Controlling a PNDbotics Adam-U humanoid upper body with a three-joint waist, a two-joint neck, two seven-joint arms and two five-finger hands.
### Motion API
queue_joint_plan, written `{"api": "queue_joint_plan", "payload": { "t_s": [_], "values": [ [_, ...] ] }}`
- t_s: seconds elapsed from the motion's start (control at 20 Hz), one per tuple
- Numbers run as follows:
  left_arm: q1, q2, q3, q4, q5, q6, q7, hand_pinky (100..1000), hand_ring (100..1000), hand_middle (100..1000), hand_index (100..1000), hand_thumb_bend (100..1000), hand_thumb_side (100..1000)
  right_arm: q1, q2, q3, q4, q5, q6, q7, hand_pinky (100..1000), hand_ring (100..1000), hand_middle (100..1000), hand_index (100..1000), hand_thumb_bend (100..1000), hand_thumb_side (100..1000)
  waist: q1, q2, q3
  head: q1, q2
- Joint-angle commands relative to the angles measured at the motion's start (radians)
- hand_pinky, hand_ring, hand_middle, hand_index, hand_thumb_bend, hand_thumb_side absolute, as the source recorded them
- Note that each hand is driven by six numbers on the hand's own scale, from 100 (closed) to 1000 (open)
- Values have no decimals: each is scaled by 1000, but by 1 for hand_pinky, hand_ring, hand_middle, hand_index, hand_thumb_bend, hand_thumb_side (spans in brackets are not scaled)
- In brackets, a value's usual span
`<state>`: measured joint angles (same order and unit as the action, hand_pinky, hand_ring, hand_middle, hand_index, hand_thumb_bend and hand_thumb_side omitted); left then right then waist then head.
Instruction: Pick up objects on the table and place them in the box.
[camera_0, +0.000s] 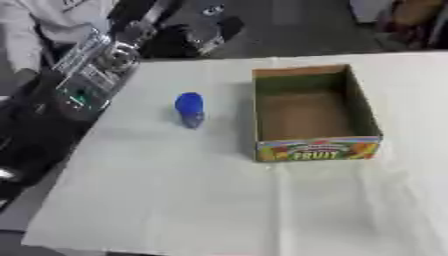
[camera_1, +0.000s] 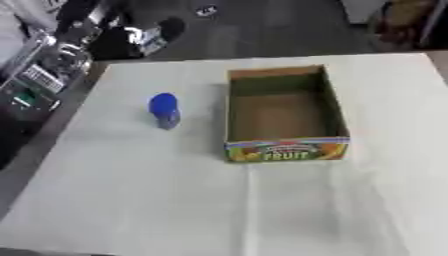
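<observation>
A blue-capped object (camera_0: 189, 109) stands on the white-covered bench (camera_0: 175, 200), just left of the box (camera_0: 313, 114). The open cardboard box, marked FRUIT on its near wall, contains nothing visible. A robot hand appears at the top left; it is open.

The box (camera_0: 317, 150) is brown matt cardboard with a glossy printed front panel. The table (camera_0: 192, 200) is covered by a pale matt cloth with faint creases. The blue object (camera_0: 189, 109) appears smooth plastic.
</observation>
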<state>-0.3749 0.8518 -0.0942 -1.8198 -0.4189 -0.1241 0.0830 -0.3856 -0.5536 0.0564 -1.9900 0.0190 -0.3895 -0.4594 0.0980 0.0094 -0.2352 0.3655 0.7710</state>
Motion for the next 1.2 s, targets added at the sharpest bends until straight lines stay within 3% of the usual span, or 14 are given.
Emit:
{"api": "queue_joint_plan", "payload": {
  "t_s": [0.05, 0.25, 0.35, 0.6, 0.8, 1.2],
  "values": [
    [-37, 57, -5, 40, -3, 3, -61, 878, 896, 992, 983, 479, 895, -9, -19, -2, -10, -6, -3, 1, 454, 506, 578, 610, 100, 787, -2, -13, -2, 8, -1],
    [-69, 75, -20, 75, 1, -2, -115, 875, 892, 991, 984, 475, 896, -10, -20, 2, -10, -8, -3, 9, 455, 505, 575, 609, 100, 788, 0, -14, -3, 5, -1],
    [-85, 83, -29, 97, 0, -2, -148, 865, 890, 991, 990, 462, 856, -10, -20, 3, -10, -9, -1, 13, 456, 505, 574, 607, 100, 783, 0, -14, -4, 5, -1],
    [-155, 107, -68, 197, -38, 0, -310, 844, 886, 968, 974, 481, 872, -10, -21, 6, -10, -11, 4, 24, 458, 505, 569, 602, 100, 791, 1, -16, -8, 11, -1],
    [-231, 108, -107, 330, -93, -26, -449, 872, 885, 952, 976, 490, 857, -11, -21, 10, -10, -12, 6, 33, 460, 505, 566, 599, 100, 793, 3, -14, -12, 18, -1],
    [-370, 31, -143, 613, -200, -73, -701, 907, 901, 956, 981, 536, 776, -26, -13, 17, -10, -17, 9, 51, 464, 505, 565, 598, 100, 797, 6, -2, -30, 25, -1]
  ]
}}
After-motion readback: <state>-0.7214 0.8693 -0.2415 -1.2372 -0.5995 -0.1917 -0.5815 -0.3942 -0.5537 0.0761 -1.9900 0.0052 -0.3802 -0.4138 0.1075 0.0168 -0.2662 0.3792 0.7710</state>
